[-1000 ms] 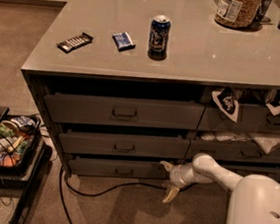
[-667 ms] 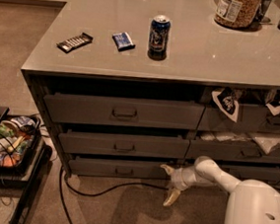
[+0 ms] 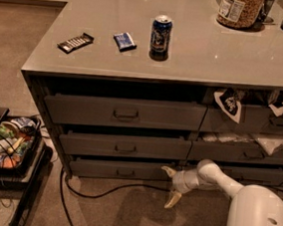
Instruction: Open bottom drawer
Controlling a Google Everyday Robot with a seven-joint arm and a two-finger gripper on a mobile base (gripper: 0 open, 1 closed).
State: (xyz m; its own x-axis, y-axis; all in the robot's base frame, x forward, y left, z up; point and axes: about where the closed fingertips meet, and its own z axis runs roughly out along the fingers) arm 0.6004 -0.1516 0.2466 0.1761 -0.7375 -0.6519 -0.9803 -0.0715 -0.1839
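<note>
The bottom drawer (image 3: pixel 121 170) is the lowest, shallowest dark grey front of the left stack of three, with a small rectangular centre pull (image 3: pixel 124 172). It stands slightly out from the cabinet. My gripper (image 3: pixel 169 186) is at the drawer's right end, just above the floor, on a white arm reaching in from the lower right. Its two pale fingers (image 3: pixel 171 200) are spread wide apart, one high and one low. It holds nothing and is well right of the pull.
Two taller drawers (image 3: pixel 124 113) sit above it. The right stack (image 3: pixel 247 154) holds white cloths. A can (image 3: pixel 160 35), a snack bar (image 3: pixel 75 42) and a blue packet (image 3: pixel 124 41) lie on the counter. A black cable (image 3: pixel 99 191) runs over the floor. A cluttered cart (image 3: pixel 6 144) stands at the left.
My arm and gripper have dipped slightly at the drawer's right end. The drawer has not visibly moved.
</note>
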